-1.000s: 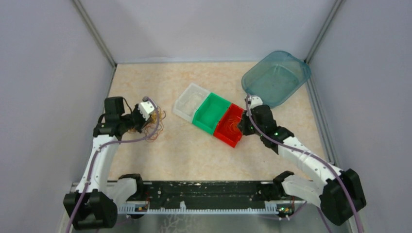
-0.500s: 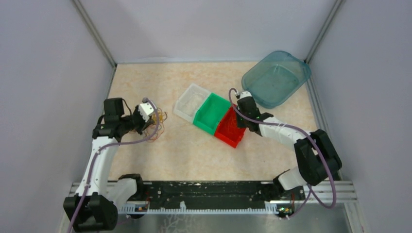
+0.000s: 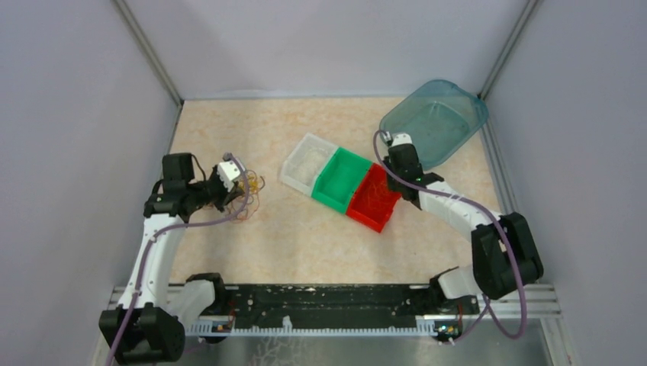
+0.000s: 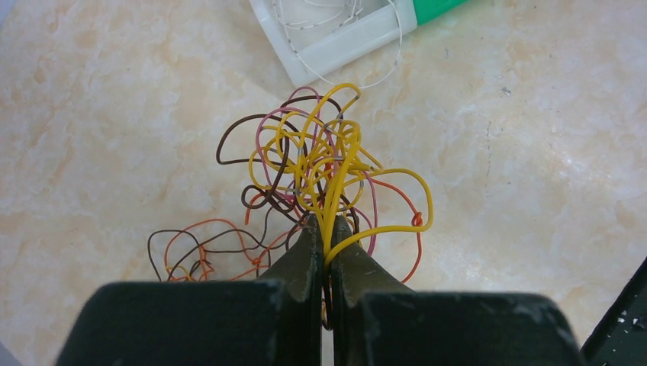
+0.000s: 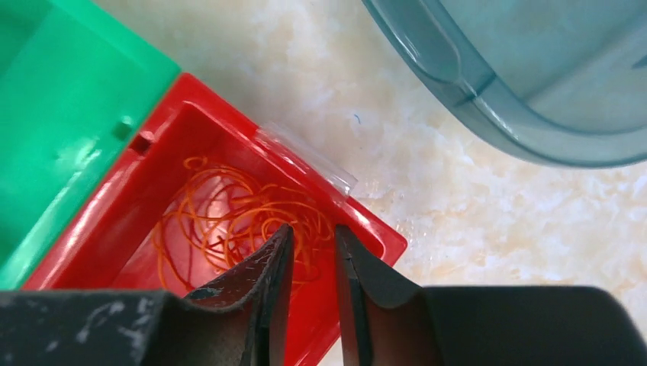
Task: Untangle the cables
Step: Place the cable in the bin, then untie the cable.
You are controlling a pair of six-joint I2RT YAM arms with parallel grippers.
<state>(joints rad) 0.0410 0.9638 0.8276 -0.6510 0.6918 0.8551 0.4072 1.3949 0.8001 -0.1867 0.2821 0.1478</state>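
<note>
Left wrist: left jaws clenched on yellow cables [image 4: 329,164].
Right wrist: right jaws parted, empty, above red bin [image 5: 229,122] of orange loops [image 5: 229,210].

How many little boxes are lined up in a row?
3: a clear plastic box at the left end, a green plastic box in the middle, a red plastic box at the right end.

Grey walls [image 3: 328,46], beige marbled tbl top [image 3: 221,122], alu corner posts [image 3: 149,49]
</note>
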